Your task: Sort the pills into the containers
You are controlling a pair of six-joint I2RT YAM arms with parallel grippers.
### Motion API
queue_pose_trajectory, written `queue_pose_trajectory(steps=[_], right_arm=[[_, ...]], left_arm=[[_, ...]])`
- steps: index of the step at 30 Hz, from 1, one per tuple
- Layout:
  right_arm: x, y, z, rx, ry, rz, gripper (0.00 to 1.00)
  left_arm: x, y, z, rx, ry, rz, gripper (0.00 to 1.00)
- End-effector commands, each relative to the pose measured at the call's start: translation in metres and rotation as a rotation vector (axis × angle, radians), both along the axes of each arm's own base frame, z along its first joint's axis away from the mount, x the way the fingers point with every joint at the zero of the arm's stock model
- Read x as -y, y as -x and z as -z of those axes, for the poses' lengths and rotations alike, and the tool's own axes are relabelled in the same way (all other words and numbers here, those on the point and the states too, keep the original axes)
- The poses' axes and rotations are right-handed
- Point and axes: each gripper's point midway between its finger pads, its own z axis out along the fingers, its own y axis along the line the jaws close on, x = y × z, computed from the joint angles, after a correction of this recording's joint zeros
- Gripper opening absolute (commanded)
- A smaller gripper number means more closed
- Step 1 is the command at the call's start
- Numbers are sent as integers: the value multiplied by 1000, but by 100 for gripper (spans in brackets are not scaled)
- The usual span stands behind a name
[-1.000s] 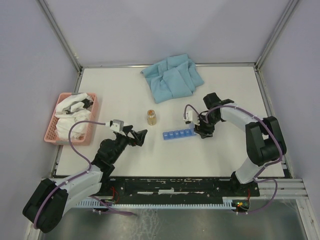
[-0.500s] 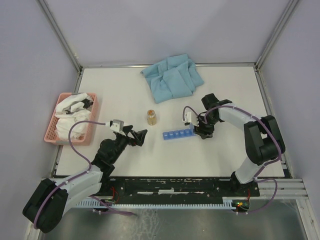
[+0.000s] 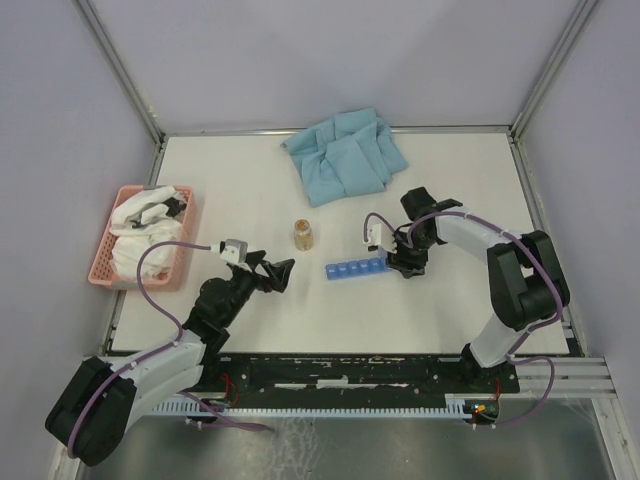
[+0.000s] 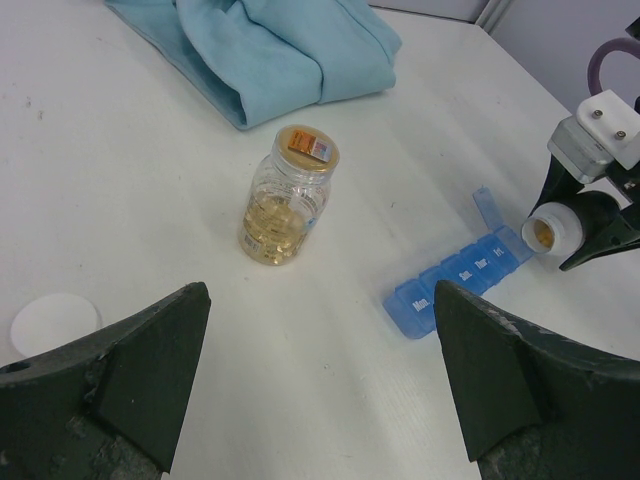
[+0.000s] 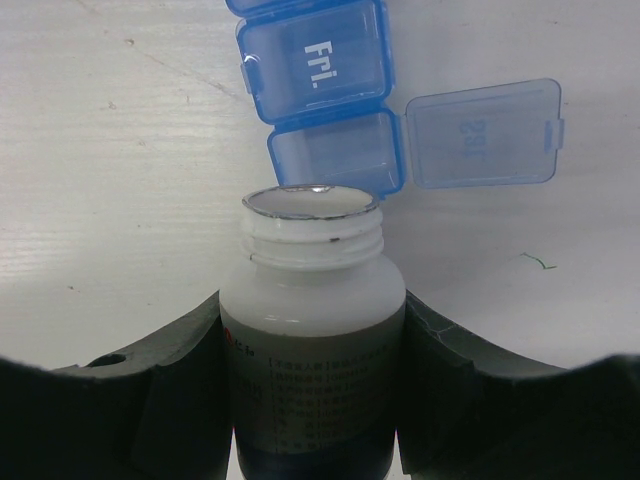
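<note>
- Worktop (image 3: 250, 190): white, matt and flat, with faint scuffs showing in the right wrist view.
- Walls (image 3: 330, 60): plain pale lilac-grey panels on the left, back and right sides.
- Frame posts (image 3: 120, 70): bare metal, slanting up from the two back corners of the worktop.
- Rail (image 3: 350, 368): black, running along the near edge, with both arm bases bolted to it.
- Blue cloth (image 3: 345, 155): light blue and crumpled, lying at the back centre.
- Pink basket (image 3: 101, 250): slatted, standing at the left edge, with bunched white fabric (image 3: 140, 225) inside.
- Clear jar (image 3: 304, 234): upright near the middle, with amber contents and an orange label on its lid.
- White cap (image 4: 55, 322): loose on the worktop, near the left arm.
- Pill-organiser strip (image 3: 355, 268): bright blue, lying flat right of centre, between the jar and the right arm.
- End compartment (image 5: 337, 152): nearest the right arm, with its lid (image 5: 487, 133) flipped open to the side. The neighbouring compartment is closed and marked "Fri."
- White bottle (image 5: 312, 300): uncapped and tipped over, with its mouth just beside the open end compartment. Something yellow-brown shows inside the mouth in the left wrist view.
- Right pincer (image 5: 312, 345): pinching the white bottle by its body, one finger on each side.
- Left pincer (image 4: 315, 320): spread wide and holding nothing, above bare worktop and well apart from the strip.
</note>
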Motion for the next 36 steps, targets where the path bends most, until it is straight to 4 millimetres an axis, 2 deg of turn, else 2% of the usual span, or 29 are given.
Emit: queue_pose_trajectory(steps=[1,36], right_arm=[[-4,-15,-11,46,5,10,1],[-4,-17,-14,63,81,14,1]], left_arm=[[-2,-6,-23,84,12,-25,99],[-2,-7,-23,83,11,-25,99]])
